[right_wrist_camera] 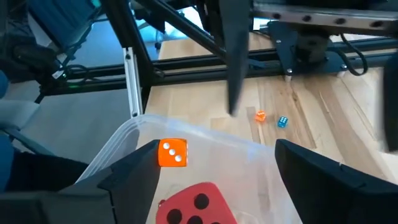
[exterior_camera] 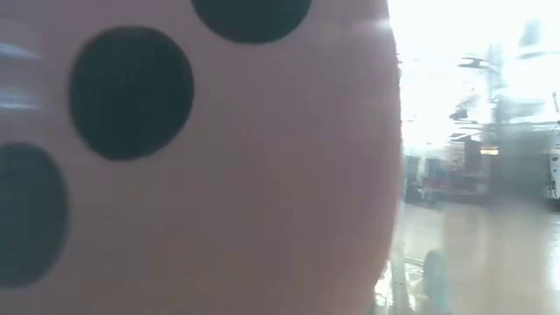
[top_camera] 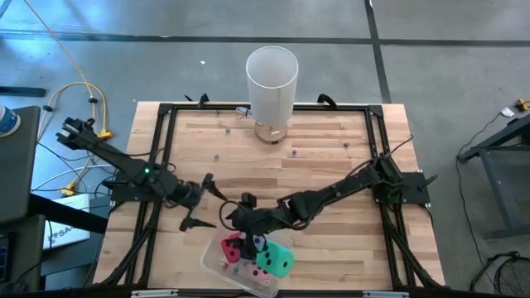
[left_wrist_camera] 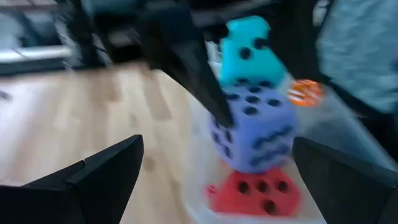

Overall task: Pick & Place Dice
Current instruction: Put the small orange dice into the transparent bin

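Note:
A clear plastic container (top_camera: 211,258) lies near the table's near edge. In it a purple die (left_wrist_camera: 255,127) sits beside a red die (left_wrist_camera: 255,190), and a teal die (left_wrist_camera: 249,50) stands behind them. My right gripper (top_camera: 244,223) hangs open over the container, and the red die (right_wrist_camera: 196,205) shows low between its fingers. My left gripper (top_camera: 201,201) stands open just left of the container, pointing at the dice. A pink die (exterior_camera: 192,157) fills the low view. My right gripper has one dark finger (left_wrist_camera: 208,87) slanting down in front of the purple die's upper corner (left_wrist_camera: 227,124). Whether that finger touches the die, I cannot tell. Nothing shows pinched between its fingers.
A small orange die (right_wrist_camera: 172,152) is in the air at my right gripper's fingertip. Tiny orange (right_wrist_camera: 260,116) and blue (right_wrist_camera: 282,121) dice lie on the wood beyond the container. A tall white cylinder (top_camera: 272,79) stands at the far edge. A black frame (top_camera: 166,116) borders the table.

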Available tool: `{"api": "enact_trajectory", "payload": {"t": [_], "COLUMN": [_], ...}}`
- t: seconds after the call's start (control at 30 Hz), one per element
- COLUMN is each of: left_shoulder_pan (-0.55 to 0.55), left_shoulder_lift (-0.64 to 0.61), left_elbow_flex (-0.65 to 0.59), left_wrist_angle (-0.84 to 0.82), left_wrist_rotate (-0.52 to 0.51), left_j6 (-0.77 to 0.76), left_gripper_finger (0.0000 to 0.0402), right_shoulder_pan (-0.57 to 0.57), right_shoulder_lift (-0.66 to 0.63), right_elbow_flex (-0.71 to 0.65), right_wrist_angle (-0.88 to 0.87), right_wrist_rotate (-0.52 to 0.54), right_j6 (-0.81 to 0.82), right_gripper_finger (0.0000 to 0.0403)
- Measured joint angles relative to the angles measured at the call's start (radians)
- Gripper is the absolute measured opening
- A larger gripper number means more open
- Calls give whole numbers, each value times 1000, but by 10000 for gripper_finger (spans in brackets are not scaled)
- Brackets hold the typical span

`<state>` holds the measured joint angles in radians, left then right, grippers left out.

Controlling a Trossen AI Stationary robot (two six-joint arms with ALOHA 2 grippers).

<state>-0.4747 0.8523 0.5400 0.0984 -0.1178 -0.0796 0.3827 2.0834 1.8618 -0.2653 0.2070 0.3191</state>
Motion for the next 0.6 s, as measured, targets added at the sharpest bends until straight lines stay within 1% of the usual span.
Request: {"api": "enact_trajectory", "payload": {"t": [0.1,0.17,0.33,0.47,0.6], "left_shoulder_pan": [-42,-71,-179,-251,-269], "left_shoulder_lift": [33,36,12,21,84], "left_elbow_flex": [0,0,0,0,0], "left_wrist_angle": [67,89,127,191,188], "left_wrist_rotate": [-112,-138,-139,-134,-135], "left_j6": [79,129,249,262,247], "left_gripper_finger": [400,400,400,400,400], "right_shoulder_pan": [1,1,-5,-10,-23], "right_shoulder_lift": [16,19,18,18,18], "right_elbow_flex": [0,-2,0,0,0], "right_wrist_angle": [9,-1,-18,-3,3], "right_wrist_rotate": [-2,-4,11,19,31], "right_j6": [0,-1,23,20,14], "right_gripper_finger": [302,299,292,291,290]}}
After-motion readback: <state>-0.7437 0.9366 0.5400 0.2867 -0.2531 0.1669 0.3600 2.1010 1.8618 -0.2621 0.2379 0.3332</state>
